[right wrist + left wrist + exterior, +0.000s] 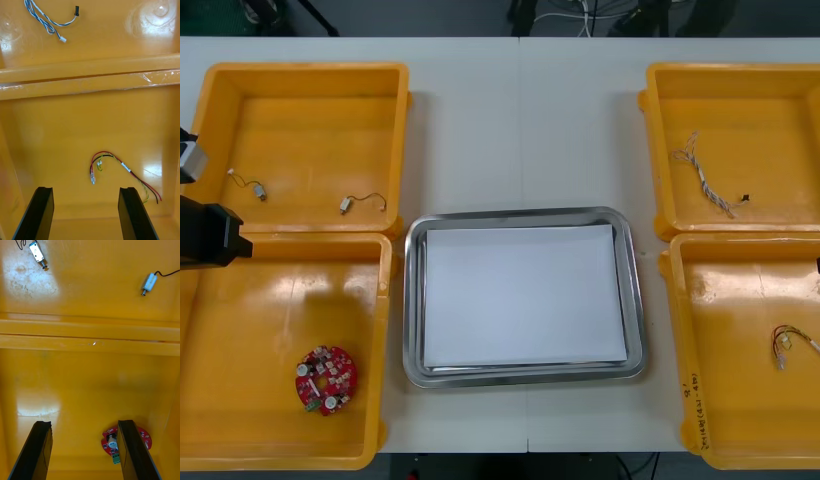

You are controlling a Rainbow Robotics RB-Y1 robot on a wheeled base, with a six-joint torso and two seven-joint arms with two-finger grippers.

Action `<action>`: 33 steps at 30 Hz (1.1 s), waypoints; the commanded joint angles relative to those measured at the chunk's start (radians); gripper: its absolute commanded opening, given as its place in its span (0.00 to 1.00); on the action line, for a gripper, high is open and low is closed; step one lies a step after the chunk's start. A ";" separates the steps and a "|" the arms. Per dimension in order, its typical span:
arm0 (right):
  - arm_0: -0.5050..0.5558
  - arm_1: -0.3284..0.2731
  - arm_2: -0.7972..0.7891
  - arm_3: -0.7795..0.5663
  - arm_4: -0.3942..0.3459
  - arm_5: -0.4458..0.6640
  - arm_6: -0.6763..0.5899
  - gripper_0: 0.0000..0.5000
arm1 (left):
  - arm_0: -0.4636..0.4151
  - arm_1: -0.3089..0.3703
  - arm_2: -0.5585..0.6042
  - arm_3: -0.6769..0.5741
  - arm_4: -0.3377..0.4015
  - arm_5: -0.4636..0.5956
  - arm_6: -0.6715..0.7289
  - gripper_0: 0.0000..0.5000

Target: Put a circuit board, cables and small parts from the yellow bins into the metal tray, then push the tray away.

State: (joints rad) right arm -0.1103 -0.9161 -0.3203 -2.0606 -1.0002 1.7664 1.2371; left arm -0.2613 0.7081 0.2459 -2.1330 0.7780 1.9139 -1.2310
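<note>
The metal tray (412, 300) sits in the middle of the table (520, 120), white inside, and nothing is in it yet, so the job looks like it is just starting. The left gripper (84, 425) hangs over the near left bin (270, 320) with its fingers wide apart and nothing between them. The round red circuit board (326, 379) lies flat on the floor of that bin, close to its near wall. From the wrist, the board peeks out from behind one finger (129, 450), not in the gap. If the gripper drops straight down from here, it would come down near the bin's far wall instead of grabbing the board. The board is thin and flat, so it may also slide away on the smooth floor. Two small metal parts (260, 192) with thin wires wait in the far left bin (310, 120). The right gripper (86, 189) is spread open and empty too, over the near right bin (730, 320). The red and yellow cable (127, 169) lies just past its fingertips, curled in a loop. It is skinny and floppy, so the fingers could close on air, or catch only one wire and let the rest drag on the bin wall. A twisted blue and white cable (705, 175) rests in the far right bin (750, 100).
</note>
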 commanded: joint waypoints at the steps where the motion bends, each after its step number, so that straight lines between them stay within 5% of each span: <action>1: -0.026 -0.043 -0.034 -0.009 -0.006 0.007 0.025 1.00 | 0.013 -0.004 0.029 -0.033 0.007 0.006 -0.024 1.00; 33: -0.026 -0.043 -0.034 -0.009 -0.006 0.007 0.025 1.00 | 0.051 -0.042 0.013 -0.002 0.004 0.006 -0.024 1.00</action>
State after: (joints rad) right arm -0.1108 -0.9163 -0.3203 -2.0604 -1.0003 1.7668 1.2371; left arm -0.2408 0.6923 0.2458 -2.1313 0.7780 1.9143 -1.2310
